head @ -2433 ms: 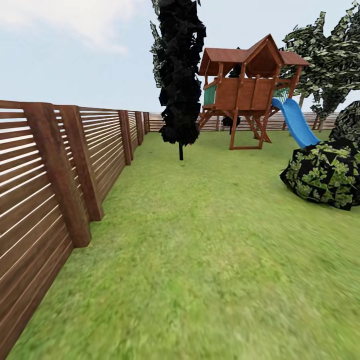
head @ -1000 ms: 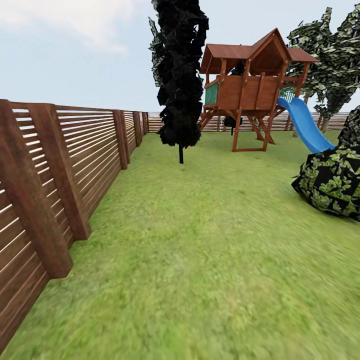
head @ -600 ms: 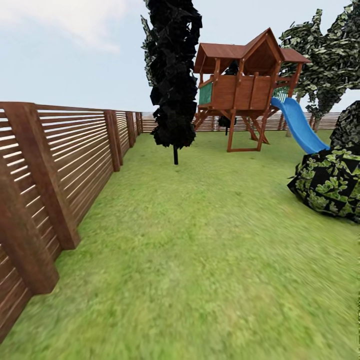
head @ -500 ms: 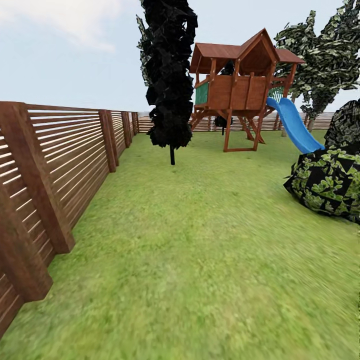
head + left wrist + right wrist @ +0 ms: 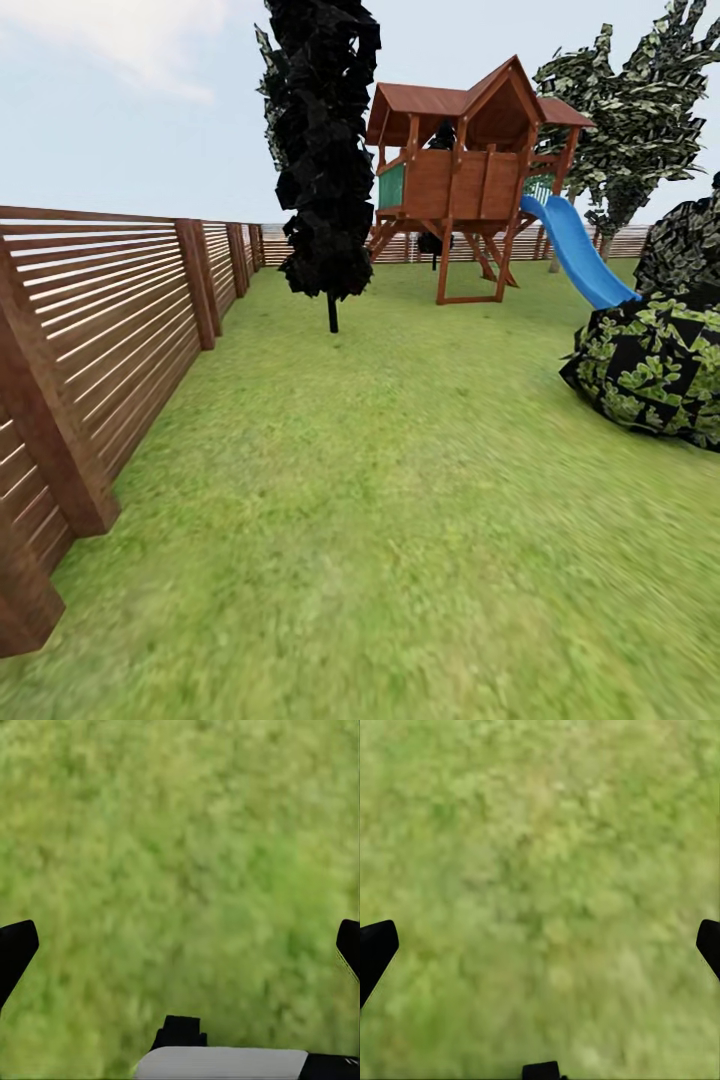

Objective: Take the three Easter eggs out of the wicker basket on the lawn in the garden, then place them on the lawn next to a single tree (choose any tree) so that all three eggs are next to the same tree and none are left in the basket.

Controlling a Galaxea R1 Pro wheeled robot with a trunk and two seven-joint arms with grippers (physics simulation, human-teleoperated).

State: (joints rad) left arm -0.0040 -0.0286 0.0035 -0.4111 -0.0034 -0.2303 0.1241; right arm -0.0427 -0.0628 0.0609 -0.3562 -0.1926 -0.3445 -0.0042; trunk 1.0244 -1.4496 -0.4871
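Since the robot looks to be mid-drive across the lawn (image 5: pixel 420 500), the step in hand is prob just finding the wicker basket w/ the eggs, and neither is anywhere in these views, so can't say where they sit. Left pincer (image 5: pixel 180 945) is spread wide over bare grass, nothing between the tips; right pincer (image 5: pixel 540 945) same deal, spread and empty.

Slat fence (image 5: pixel 110 310) runs close along the left, so imo steer a bit right to keep the base off it. Dark cypress (image 5: pixel 325 150) stands far-centre, wooden playset (image 5: pixel 465 170) w/ blue slide (image 5: pixel 575 250) behind it, leafy shrub (image 5: pixel 650 370) on the right. Leafy tree (image 5: pixel 630 120) at far right might suit later, though the trunk's too small to judge. I'd pan the head while rolling.
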